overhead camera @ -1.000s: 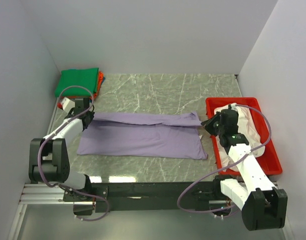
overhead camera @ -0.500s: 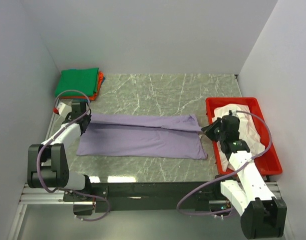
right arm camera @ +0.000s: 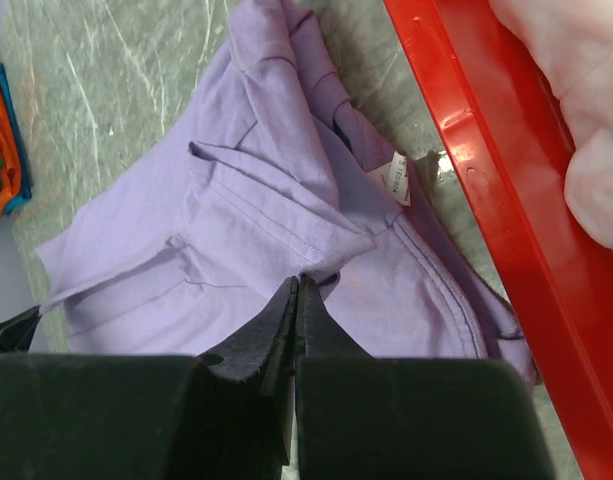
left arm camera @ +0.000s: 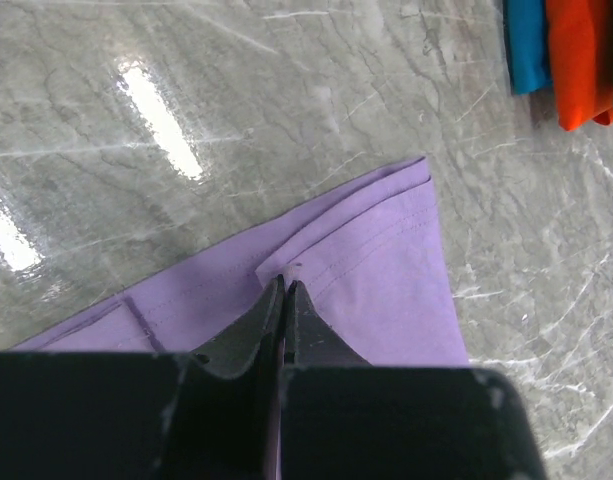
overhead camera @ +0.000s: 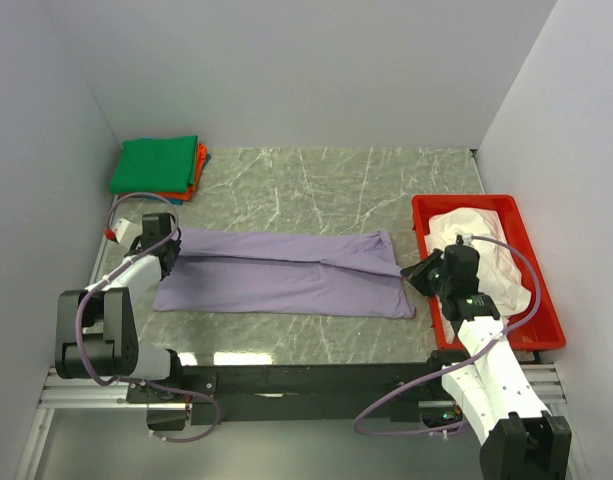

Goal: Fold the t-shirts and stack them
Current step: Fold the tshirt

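A lavender t-shirt (overhead camera: 286, 278) lies stretched lengthwise across the middle of the marble table, its far edge lifted into a fold. My left gripper (overhead camera: 172, 246) is shut on the shirt's left hem (left arm camera: 366, 240), jaws pinched at the cloth (left arm camera: 284, 283). At the other end my right gripper (overhead camera: 414, 272) is shut on a folded edge (right arm camera: 296, 283) near the white neck label (right arm camera: 392, 180). A folded stack with a green t-shirt (overhead camera: 156, 163) on top sits at the back left. A pale pinkish-white t-shirt (overhead camera: 481, 245) lies bunched in the tray.
The red tray (overhead camera: 486, 203) stands along the right side, its rim (right arm camera: 466, 160) close beside my right gripper. Orange (left arm camera: 578, 55) and blue (left arm camera: 527, 40) edges of the stack show beyond the left gripper. White walls enclose the table on three sides.
Both grippers have drawn back toward the near edge, carrying the shirt's far edge over its body. The right gripper has travelled further than the left.
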Robot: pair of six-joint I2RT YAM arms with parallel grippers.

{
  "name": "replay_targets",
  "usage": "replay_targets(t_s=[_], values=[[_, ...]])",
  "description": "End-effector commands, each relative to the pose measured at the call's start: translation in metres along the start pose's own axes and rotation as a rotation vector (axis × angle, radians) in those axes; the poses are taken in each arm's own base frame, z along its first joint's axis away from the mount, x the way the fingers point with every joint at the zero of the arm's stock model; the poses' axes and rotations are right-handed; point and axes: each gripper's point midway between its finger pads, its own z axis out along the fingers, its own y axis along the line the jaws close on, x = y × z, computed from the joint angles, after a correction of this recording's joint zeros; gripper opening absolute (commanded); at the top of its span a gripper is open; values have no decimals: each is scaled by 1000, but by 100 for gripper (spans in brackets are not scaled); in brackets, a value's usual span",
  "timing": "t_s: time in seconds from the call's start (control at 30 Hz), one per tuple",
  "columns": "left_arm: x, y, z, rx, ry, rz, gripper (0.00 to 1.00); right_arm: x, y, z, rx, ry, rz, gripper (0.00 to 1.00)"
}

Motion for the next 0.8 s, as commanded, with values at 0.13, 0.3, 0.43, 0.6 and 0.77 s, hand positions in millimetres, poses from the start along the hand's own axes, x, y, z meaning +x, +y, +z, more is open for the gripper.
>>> replay_targets(t_s=[0.13,0.3,0.43,0.6,0.77], values=[[-18,-7,-4,48,-52,-45,3,-3,3,-6,-21,-20,17,0],[-8,2,-3,51,-27,-58,17,9,0,-3,-36,20,23,1],[-2,13,-5,57,-29,-110,36,12,-2,-3,-40,28,15,25],[-13,17,-16,62,-73,-139,51,-2,13,-15,-75,-12,-27,54],[-30,-1,-32,109,-92,-149,50,-11,25,-15,-103,-24,-61,56]])
